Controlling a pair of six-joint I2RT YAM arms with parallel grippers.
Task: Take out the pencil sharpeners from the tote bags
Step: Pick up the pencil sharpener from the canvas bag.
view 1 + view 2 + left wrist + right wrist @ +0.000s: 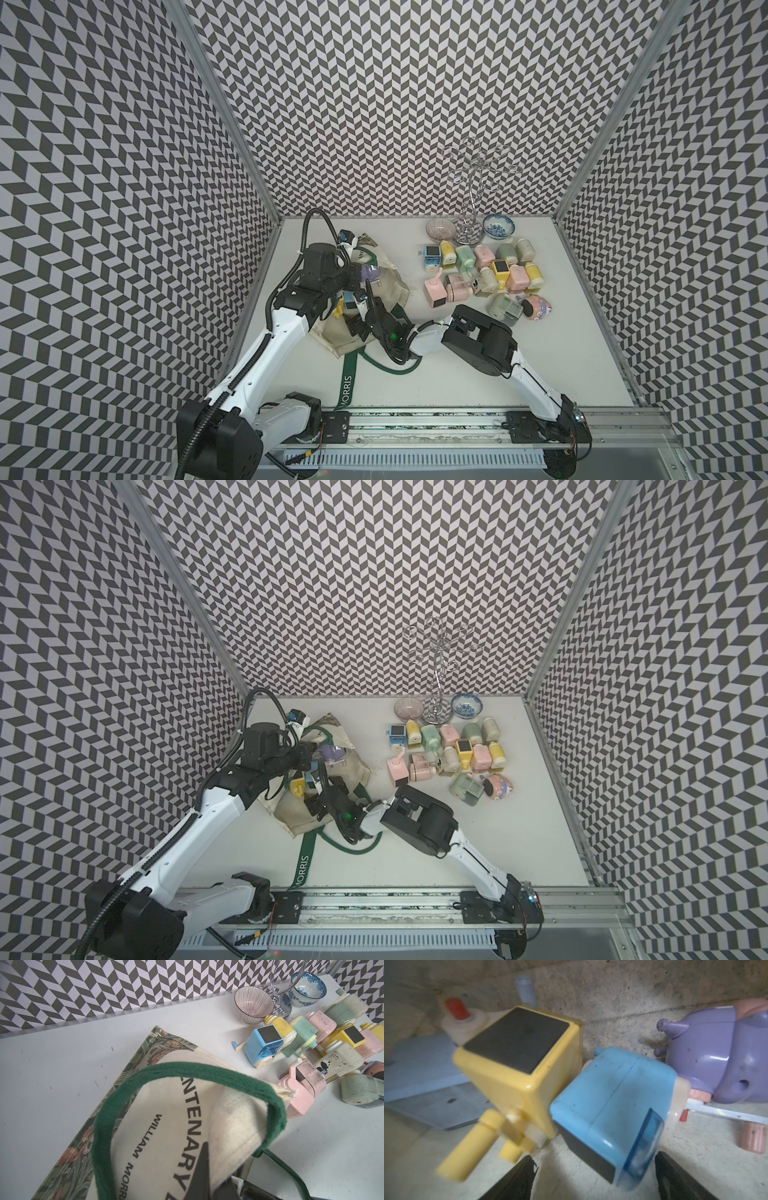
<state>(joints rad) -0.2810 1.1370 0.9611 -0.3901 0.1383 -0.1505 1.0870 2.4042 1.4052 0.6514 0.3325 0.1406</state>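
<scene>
The tote bag (166, 1105) is laid at the left of the bench (540, 365), its cloth edge pinched tight in the left gripper (216, 1169). Inside, a yellow sharpener (519, 1057), a blue sharpener (610, 1105) and a lilac sharpener (720, 1059) are seen. The right gripper (596, 1159) is spread wide around the blue one; nothing seems held yet. It is judged hard, smooth and light, so its flat sides should be gripped.

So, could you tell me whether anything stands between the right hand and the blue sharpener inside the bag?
Nothing visible does: the open right hand faces the blue blocky plastic sharpener directly. The yellow plastic sharpener only lies against its side.
</scene>
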